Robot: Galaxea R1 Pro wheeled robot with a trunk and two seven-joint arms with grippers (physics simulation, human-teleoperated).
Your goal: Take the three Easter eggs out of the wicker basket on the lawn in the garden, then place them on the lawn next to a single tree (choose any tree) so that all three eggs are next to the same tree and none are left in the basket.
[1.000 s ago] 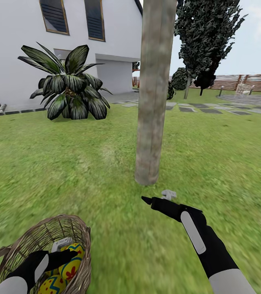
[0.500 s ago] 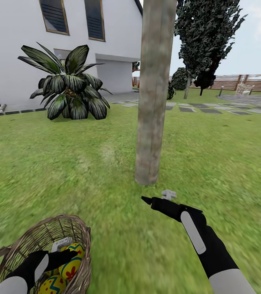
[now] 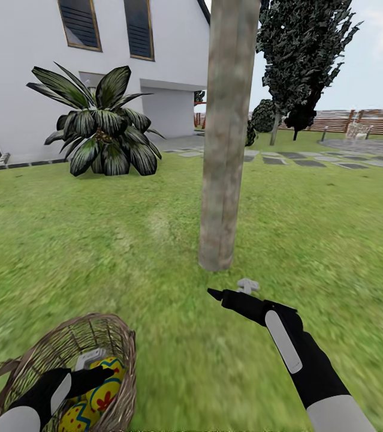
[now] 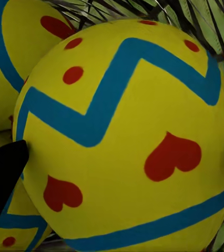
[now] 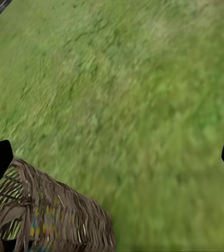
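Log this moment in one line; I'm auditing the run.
left gripper: inside wicker basket, straddling Easter egg | right gripper: open over lawn near tree

Showing bright yellow on the Easter eggs (image 4: 128, 136), crossed by blue zigzag bands, dotted with red spots and red hearts. Wearing tan-brown weave on the wicker basket (image 3: 104, 336) at near left. Spreading bright green across the lawn (image 3: 335, 222). Carrying mottled grey-brown on the tree (image 3: 224, 150) trunk. Showing black with a white strip on the right gripper (image 3: 216, 294) arm; black on the left gripper (image 3: 98, 377).
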